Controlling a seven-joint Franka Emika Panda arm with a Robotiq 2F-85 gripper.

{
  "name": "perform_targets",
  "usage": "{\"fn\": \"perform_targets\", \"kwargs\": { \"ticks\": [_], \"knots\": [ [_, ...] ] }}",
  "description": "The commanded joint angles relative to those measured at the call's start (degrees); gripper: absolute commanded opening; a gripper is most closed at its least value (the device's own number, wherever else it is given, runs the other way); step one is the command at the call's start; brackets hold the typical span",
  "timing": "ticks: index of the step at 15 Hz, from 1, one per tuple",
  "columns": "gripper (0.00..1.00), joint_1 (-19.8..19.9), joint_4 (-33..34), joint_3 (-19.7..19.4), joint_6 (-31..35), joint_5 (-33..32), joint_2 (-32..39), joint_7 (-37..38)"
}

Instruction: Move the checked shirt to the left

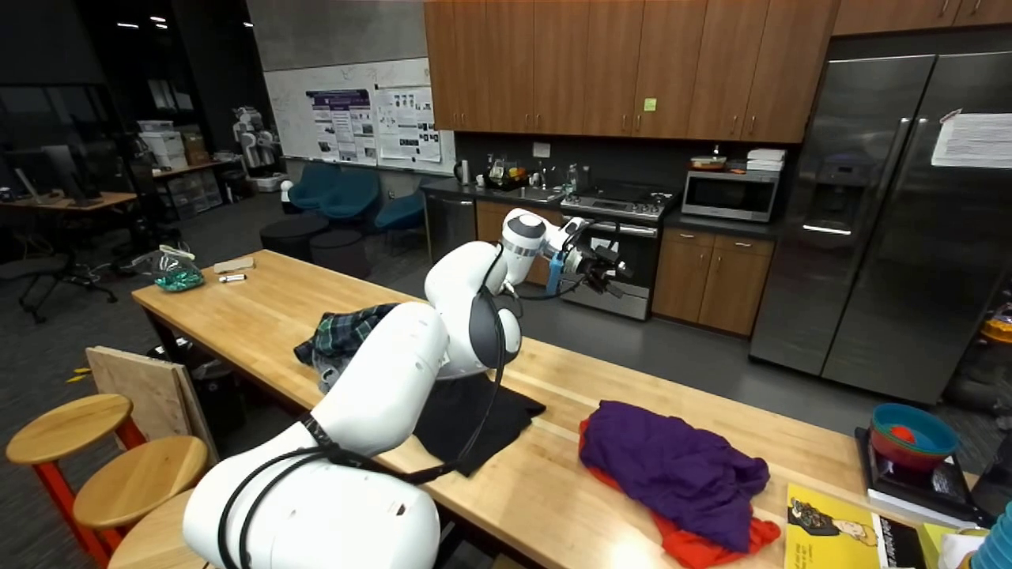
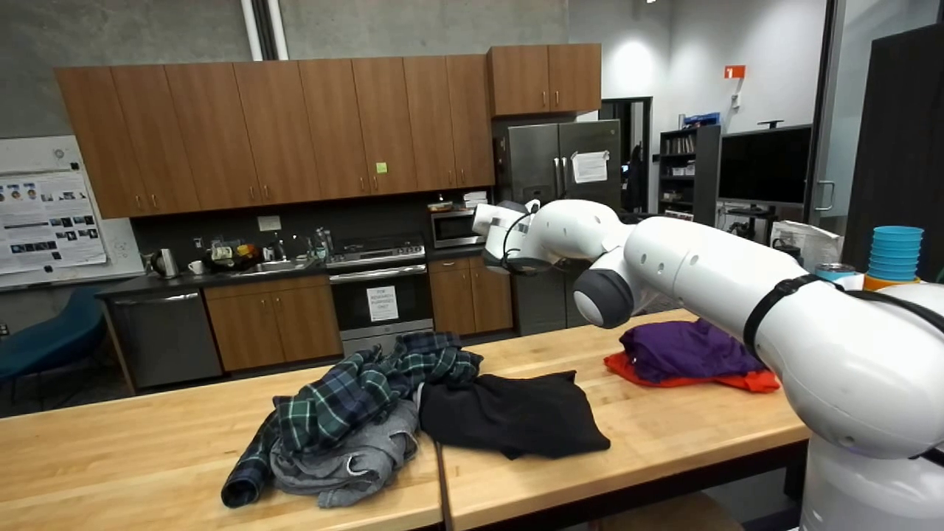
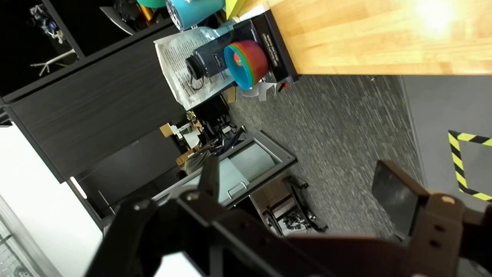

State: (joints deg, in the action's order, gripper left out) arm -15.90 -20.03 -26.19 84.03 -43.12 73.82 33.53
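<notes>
Cloth, wood and metal
Shirt (image 2: 346, 402) matt cloth; table (image 1: 545, 474) smooth, glossy wood; fridge (image 1: 838, 261) shiny metal; arm (image 2: 715, 273) glossy.

In an exterior view, "FOR RESEARCH PURPOSES ONLY" can be read on a white sheet (image 2: 382, 303) fixed to the oven (image 2: 348, 310), beyond the far edge of the tabletop (image 2: 96, 453). What seems a white "1" is borne by an orange wall sign (image 2: 734, 71).

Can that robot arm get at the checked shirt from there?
Probably yes, after swinging over: the gripper is open and empty, and the shirt lies mostly uncovered, partly on top of a grey garment.
</notes>
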Motion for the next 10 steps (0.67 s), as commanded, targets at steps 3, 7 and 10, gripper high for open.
{"fn": "perform_targets", "kwargs": {
  "ticks": [3,7,10],
  "knots": [
    [1.0,-0.9,0.0,4.0,3.0,1.9,-5.1,-9.1],
    [1.0,-1.9,0.1,4.6,4.4,2.1,-5.1,-8.7],
    [1.0,-2.5,0.0,5.3,4.5,2.5,-6.2,-9.8]
  ]
}}
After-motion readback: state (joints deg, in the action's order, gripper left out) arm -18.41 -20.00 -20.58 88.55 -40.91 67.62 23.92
